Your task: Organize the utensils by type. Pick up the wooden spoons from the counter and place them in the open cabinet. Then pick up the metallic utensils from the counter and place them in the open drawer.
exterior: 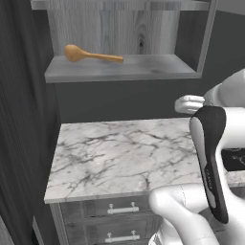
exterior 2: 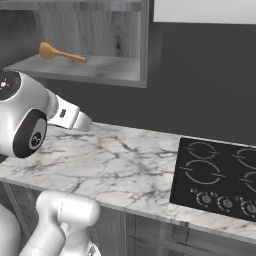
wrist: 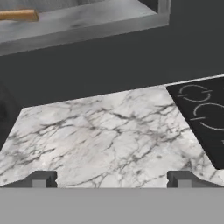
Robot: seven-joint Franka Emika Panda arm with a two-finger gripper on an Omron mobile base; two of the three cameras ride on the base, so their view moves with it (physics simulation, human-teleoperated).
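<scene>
The gripper point(wrist: 112, 179) stands wide open and empty, its 2 small dark fingertips point(wrist: 41, 179) far apart at the bottom of the hand view, with bare stone between them. It looks down over the white marble counter with grey veins point(wrist: 105, 135), held above it and touching nothing.

In the right base view the hand end of the white arm point(exterior 2: 67, 116) reaches out over the back left part of the counter point(exterior 2: 110, 160); the fingers themselves are hard to make out there, so their exact height over the stone is uncertain.

To the right of the gripper, set into the counter, lies the flat black cooktop with white ring markings point(wrist: 203, 113); the right base view shows its burner rings and a row of knobs along the front edge point(exterior 2: 217, 175).

Above and behind the counter hangs the open grey wood-grain wall cabinet point(exterior: 124, 69). On its flat grey shelf point(exterior 2: 100, 67) lies 1 orange-tan wooden spoon point(exterior: 91, 55), on its side, its round bowl to the left and its handle pointing right. In the hand view only the end of its handle point(wrist: 17, 15) is seen, at the upper left.

Below the counter edge are grey wood-grain drawer fronts with silver bar handles point(exterior: 123, 209), all closed as seen from the left base view.
</scene>
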